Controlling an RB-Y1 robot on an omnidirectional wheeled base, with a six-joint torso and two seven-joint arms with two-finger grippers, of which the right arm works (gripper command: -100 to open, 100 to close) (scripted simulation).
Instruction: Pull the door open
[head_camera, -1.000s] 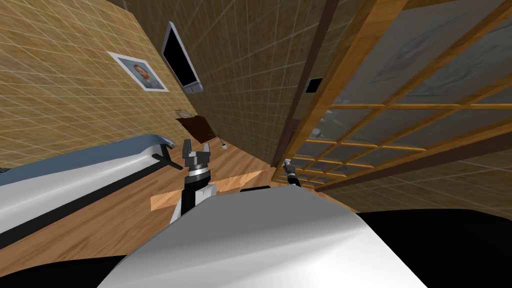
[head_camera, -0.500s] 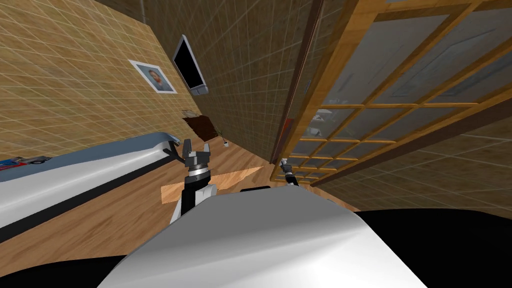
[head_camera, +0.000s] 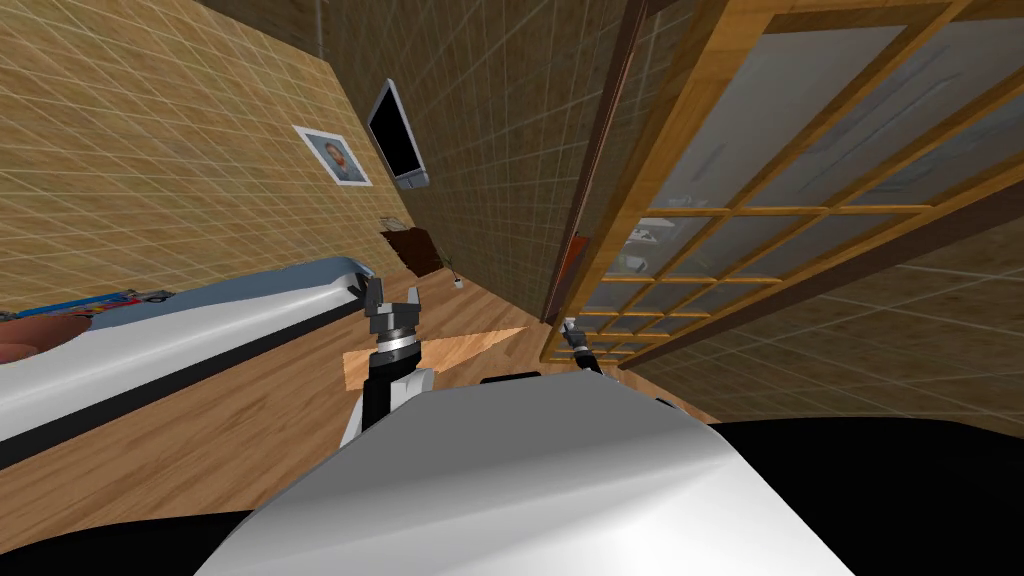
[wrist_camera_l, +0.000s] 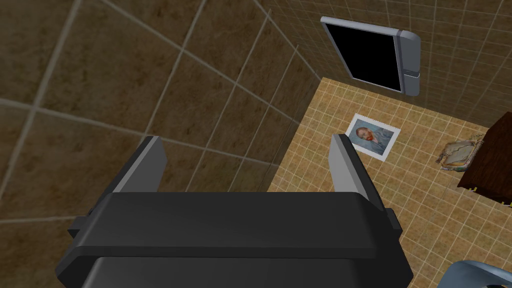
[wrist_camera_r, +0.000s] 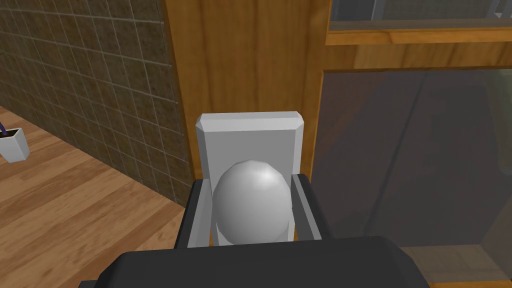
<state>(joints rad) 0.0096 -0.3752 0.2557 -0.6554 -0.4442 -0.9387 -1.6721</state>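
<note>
The door (head_camera: 700, 190) is a wooden lattice with frosted glass panes, swung partly out from its dark jamb (head_camera: 600, 170). Its grey round knob (wrist_camera_r: 251, 201) sits on a pale grey plate (wrist_camera_r: 249, 132) fixed to the door's wooden stile (wrist_camera_r: 240, 60). My right gripper (wrist_camera_r: 251, 200) is shut on the knob, one finger pressing each side; in the head view it shows small at the door's edge (head_camera: 570, 328). My left gripper (head_camera: 392, 300) is raised over the floor, away from the door, fingers (wrist_camera_l: 345, 162) open with nothing between them.
A long white and blue-grey piece of furniture (head_camera: 180, 330) runs along my left. A dark cabinet (head_camera: 412, 250) and a small white pot (head_camera: 457, 283) stand by the far wall. A black screen (head_camera: 398, 145) and a portrait (head_camera: 333, 156) hang on the tiled walls. Wooden floor (head_camera: 200, 440) lies between.
The door has swung further out from its jamb with my right gripper still shut on the knob. The whole head view has shifted, so I have moved too. The left arm keeps its pose.
</note>
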